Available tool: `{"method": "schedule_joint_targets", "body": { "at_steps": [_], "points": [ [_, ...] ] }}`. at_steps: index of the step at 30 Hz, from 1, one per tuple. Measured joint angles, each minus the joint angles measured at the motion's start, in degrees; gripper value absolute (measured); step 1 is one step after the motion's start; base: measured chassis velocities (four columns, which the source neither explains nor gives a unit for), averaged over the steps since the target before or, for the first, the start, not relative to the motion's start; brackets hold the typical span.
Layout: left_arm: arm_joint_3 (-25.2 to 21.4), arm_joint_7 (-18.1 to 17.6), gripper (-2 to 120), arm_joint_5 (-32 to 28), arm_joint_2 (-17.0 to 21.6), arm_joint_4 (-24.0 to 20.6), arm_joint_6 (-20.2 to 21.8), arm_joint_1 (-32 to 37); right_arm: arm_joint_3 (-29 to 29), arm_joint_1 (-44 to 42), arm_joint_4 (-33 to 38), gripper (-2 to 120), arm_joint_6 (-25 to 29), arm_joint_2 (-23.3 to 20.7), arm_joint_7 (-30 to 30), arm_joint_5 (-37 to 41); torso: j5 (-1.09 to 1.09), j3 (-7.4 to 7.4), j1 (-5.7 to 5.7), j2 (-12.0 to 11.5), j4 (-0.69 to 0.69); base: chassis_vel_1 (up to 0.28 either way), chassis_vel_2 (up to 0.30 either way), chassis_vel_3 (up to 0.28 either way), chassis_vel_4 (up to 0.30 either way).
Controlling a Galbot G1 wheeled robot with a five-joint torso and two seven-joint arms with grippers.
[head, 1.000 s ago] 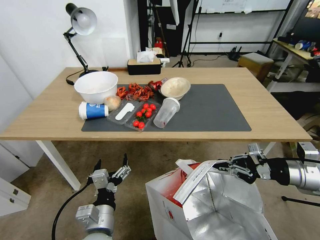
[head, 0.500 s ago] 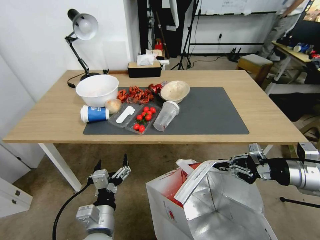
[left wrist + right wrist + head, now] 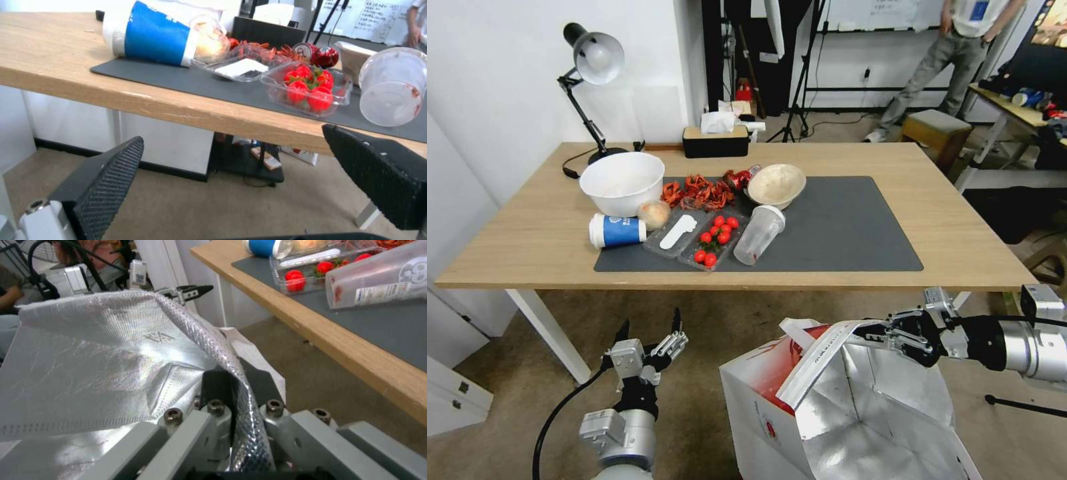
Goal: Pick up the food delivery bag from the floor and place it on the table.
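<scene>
The right hand (image 3: 872, 331) pinched the foil-lined rim of the large white paper delivery bag with red sides (image 3: 834, 407), apparently to lift it, below the long light-wood counter's (image 3: 960, 233) near edge, while the left hand (image 3: 650, 333) hung spread, idle.

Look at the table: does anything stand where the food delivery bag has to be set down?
The mat's right part lies bare. Its left holds bowls, cups and tomato trays. The right gripper grips the food delivery bag below the table edge.
</scene>
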Motion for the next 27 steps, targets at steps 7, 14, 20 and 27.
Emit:
{"method": "schedule_joint_targets", "body": {
  "at_steps": [7, 14, 20, 27],
  "points": [
    [0.00, -0.33, 100, -0.12, 0.08, -0.04, -0.12, -0.03, 0.05, -0.04, -0.01, 0, 0.01, 0.12, 0.00, 0.00, 0.00, -0.12, -0.09, -0.20, 0.00, 0.000, 0.000, 0.000, 0.000],
    [0.00, -0.35, 100, -0.11, 0.07, -0.29, -0.18, 0.07, 0.38, -0.47, 0.41, 0, 0.03, 0.29, 0.00, 0.05, 0.00, -0.20, -0.16, -0.34, 0.00, 0.000, 0.000, 0.000, 0.000],
    [0.01, -0.34, 100, 0.09, -0.09, -0.65, -0.34, 0.35, 0.98, -0.88, 0.60, 0, 0.13, -0.34, -0.70, 0.36, 0.00, -0.24, -0.19, -0.42, 0.00, 0.000, 0.000, 0.000, 0.000],
    [-0.21, -0.29, 100, 0.52, -0.47, -1.15, -0.62, 0.84, 3.77, -1.25, -0.12, 0, 0.10, -3.77, -4.85, 3.17, 0.00, -0.28, -0.22, -0.49, 0.00, 0.000, 0.000, 0.000, 0.000]
  ]
}}
